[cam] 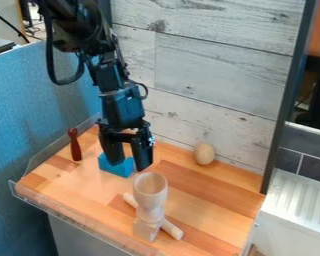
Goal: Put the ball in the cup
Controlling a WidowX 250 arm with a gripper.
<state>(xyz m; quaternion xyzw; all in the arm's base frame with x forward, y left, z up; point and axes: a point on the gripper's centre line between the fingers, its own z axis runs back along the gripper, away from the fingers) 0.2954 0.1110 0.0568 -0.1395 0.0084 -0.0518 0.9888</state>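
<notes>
The gripper hangs over the left middle of the board, its fingers spread apart. A pale wooden ball, slightly egg-shaped, rests near the back wall, right of the gripper and apart from it. The wooden cup stands upright toward the front, with a narrow stem and a squared base. Its round opening faces up, a little below and right of the gripper in the view.
A blue block sits just under and behind the fingers. A dark red peg-like object stands at the left. Behind the cup's stem lies a wooden rod. A clear rim edges the board; the plank wall rises behind.
</notes>
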